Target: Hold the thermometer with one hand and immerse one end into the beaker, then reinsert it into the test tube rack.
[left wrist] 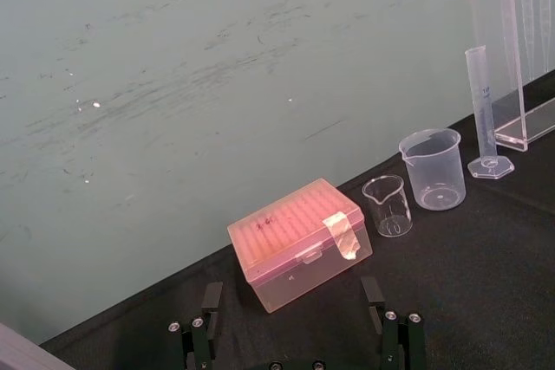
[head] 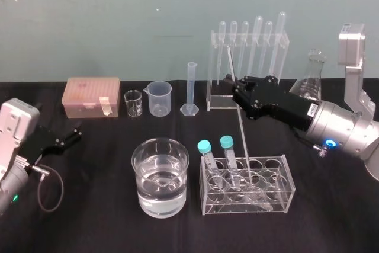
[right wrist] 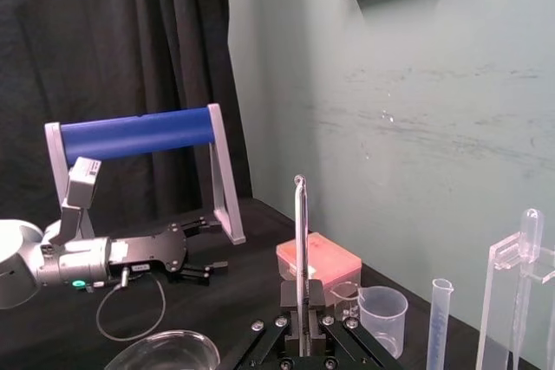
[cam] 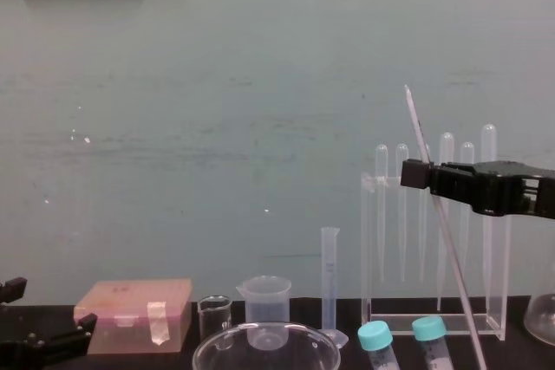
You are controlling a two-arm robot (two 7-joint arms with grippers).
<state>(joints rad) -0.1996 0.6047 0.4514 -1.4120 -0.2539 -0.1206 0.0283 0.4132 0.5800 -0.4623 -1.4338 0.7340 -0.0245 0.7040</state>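
My right gripper (head: 234, 85) is shut on the thermometer (head: 240, 128), a thin glass rod held steeply tilted above the table. Its upper end rises in front of the test tube rack (head: 249, 63). Its lower end reaches down over a low rack of capped tubes (head: 247, 185). The right wrist view shows the thermometer (right wrist: 300, 249) clamped between the fingers of the right gripper (right wrist: 301, 322). In the chest view the right gripper (cam: 418, 175) holds the thermometer (cam: 455, 266) before the test tube rack (cam: 434, 240). The beaker (head: 160, 176) with water stands to the left of the low rack. My left gripper (head: 71, 137) rests open at the far left.
A pink tip box (head: 93, 96), a tiny glass beaker (head: 134, 103), a plastic beaker (head: 160, 98) and a graduated cylinder (head: 190, 90) line the back. A conical flask (head: 312, 78) stands behind my right arm. The teal-capped tubes (head: 216, 152) lean in the low rack.
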